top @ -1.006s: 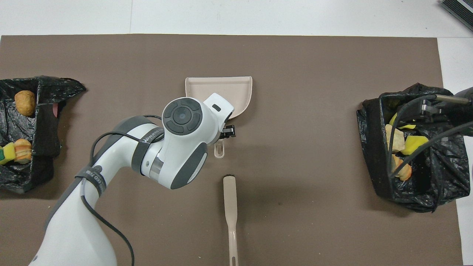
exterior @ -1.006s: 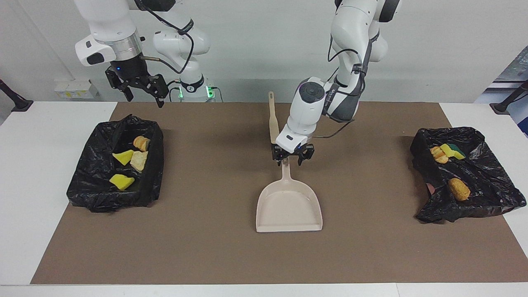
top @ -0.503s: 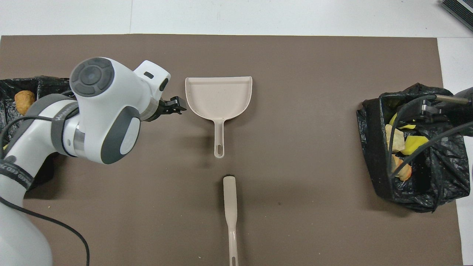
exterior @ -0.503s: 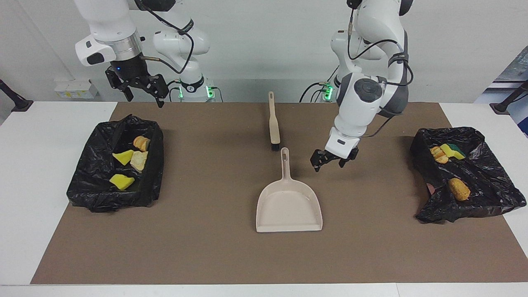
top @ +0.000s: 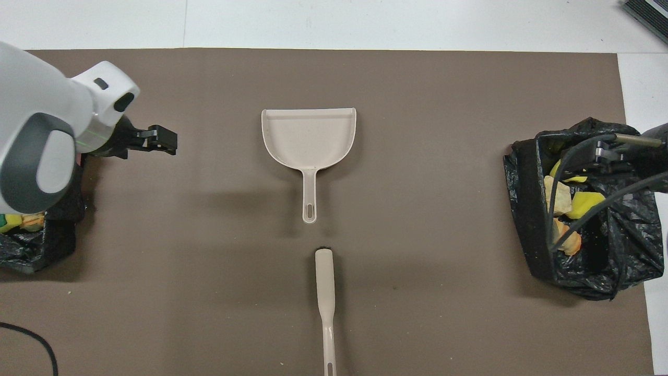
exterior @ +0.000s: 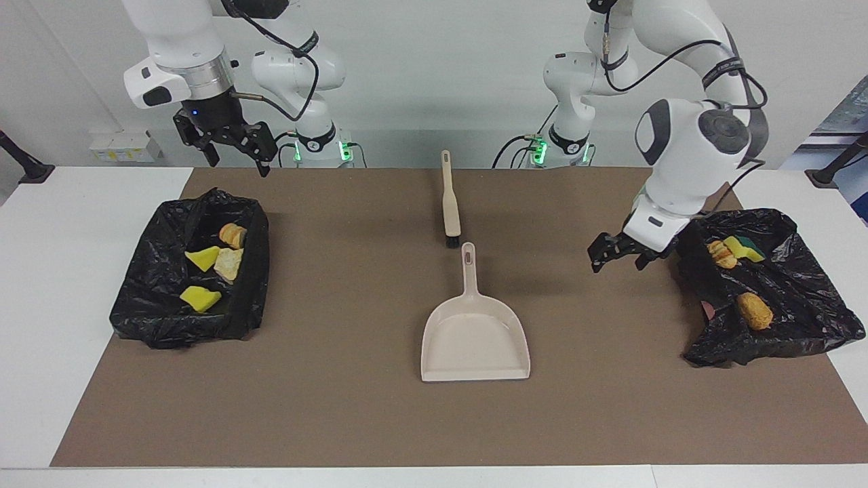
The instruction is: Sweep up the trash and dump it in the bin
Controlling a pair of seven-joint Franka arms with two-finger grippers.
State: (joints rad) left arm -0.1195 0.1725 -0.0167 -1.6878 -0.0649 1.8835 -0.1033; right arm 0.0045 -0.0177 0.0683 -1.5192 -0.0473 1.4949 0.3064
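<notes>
Facing view | brown mat on white table | white wall | both hands apart, empty

White desk, wide brown mat over its middle, bare white margins at both ends. Plain pale wall along the robots' end. Small white box at the wall's foot. Dark stand legs at both desk corners. Even, soft light.
</notes>
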